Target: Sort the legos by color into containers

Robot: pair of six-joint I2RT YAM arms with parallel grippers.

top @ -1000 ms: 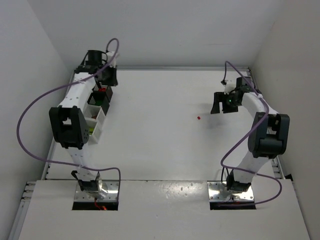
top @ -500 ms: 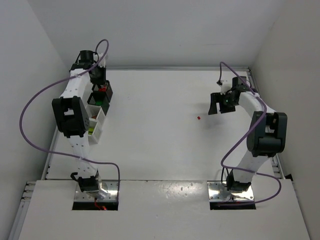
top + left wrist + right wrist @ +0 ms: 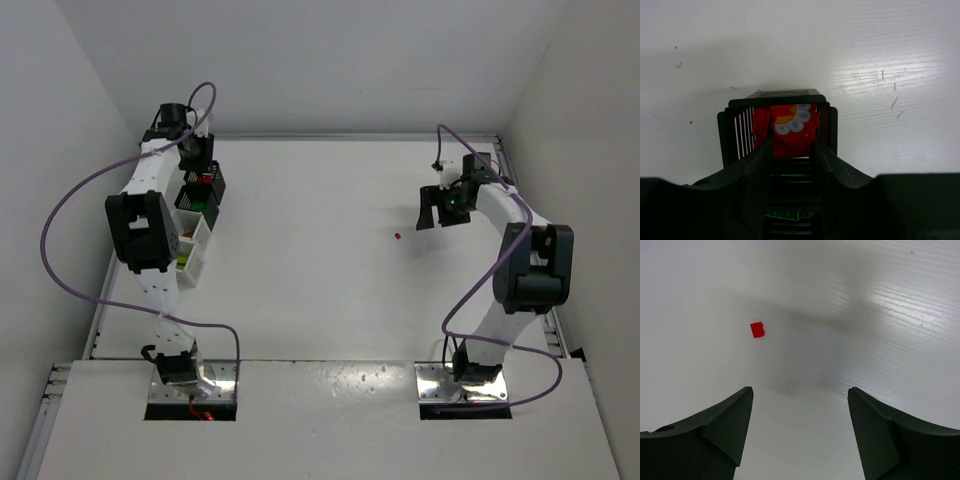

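The large red block (image 3: pixel 787 129), printed with a flower, lies in a black mesh bin (image 3: pixel 735 131). My left gripper (image 3: pixel 792 143) hangs over it, jaws part-way open on either side of the block; I cannot tell whether they touch it. A green piece (image 3: pixel 789 215) below is mostly hidden by the fingers. One small red lego (image 3: pixel 757 329) sits on the table (image 3: pixel 890 315) ahead of my right gripper (image 3: pixel 800 390), which is spread wide and empty.

In the top view the left arm (image 3: pixel 150 190) covers part of the row of 4 small square open-top bins (image 3: pixel 200 235), and the tiny red plastic brick (image 3: pixel 397 236) is too small to show its shape. From the left wrist, the left gripper's dark fingers (image 3: pixel 747 175) hide the near side of the black slatted bin (image 3: pixel 777 94) and the lower edge of the red flower-printed block (image 3: pixel 787 127). A green patch (image 3: pixel 787 215) below them is blurred.
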